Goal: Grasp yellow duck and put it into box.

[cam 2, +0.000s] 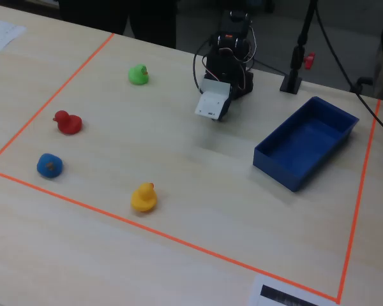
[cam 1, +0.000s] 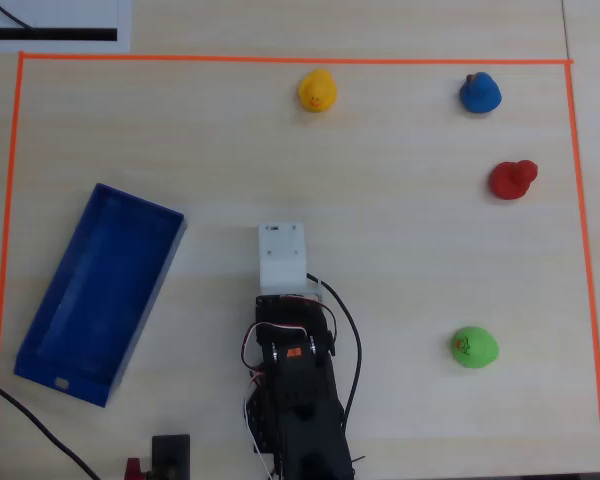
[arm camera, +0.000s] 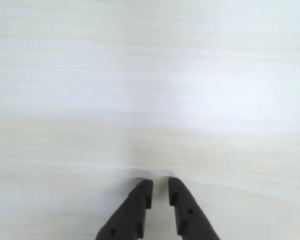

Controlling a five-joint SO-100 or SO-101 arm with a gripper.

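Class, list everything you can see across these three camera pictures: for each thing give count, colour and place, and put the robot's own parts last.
yellow duck: 1, yellow, near the far tape line in the overhead view
blue duck: 1, blue, top right corner, overhead view
red duck: 1, red, right side, below the blue duck
green duck: 1, green, lower right, overhead view
box: 1, blue, left side, lying at a slant, empty
tape border: 1, orange, rectangle around the work area
table: 1, pale wood
paper sheet: 1, white with black bar, outside the tape
arm: 1, black with white wrist block, bottom centre
pincer: 1, black, narrowly parted, holding nothing, above bare table
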